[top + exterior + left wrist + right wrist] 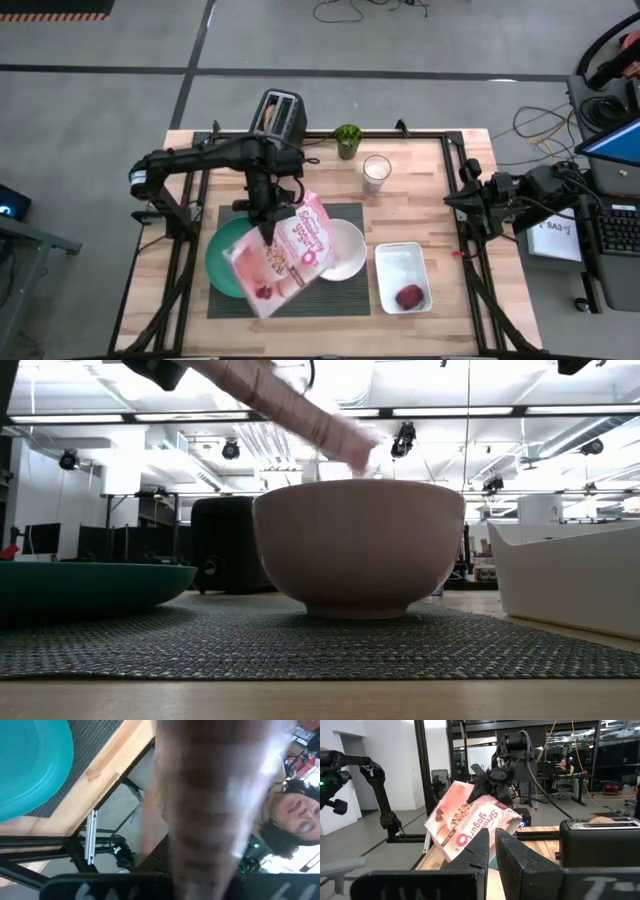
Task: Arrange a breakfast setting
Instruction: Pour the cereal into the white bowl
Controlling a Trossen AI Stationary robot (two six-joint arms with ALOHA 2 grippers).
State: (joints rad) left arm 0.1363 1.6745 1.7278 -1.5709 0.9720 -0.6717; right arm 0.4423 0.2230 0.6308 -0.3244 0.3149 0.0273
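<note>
Tilting over the bowl (340, 250), the box (285, 255) hangs w/ long axis slanting from plate (222, 262) side up toward bowl, mouth above its rim. L gripper (268, 222) clamps the box's long side; R gripper (462, 200) waits at table's right edge, fingers nearly closed, empty.

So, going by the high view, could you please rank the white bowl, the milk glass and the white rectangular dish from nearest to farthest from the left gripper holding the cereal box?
Measured from the left gripper, shut on the pink cereal box:
1. White bowl, beside the box on the placemat.
2. Milk glass, toward the table's back edge.
3. White rectangular dish, off the mat, on the right arm's side.
</note>
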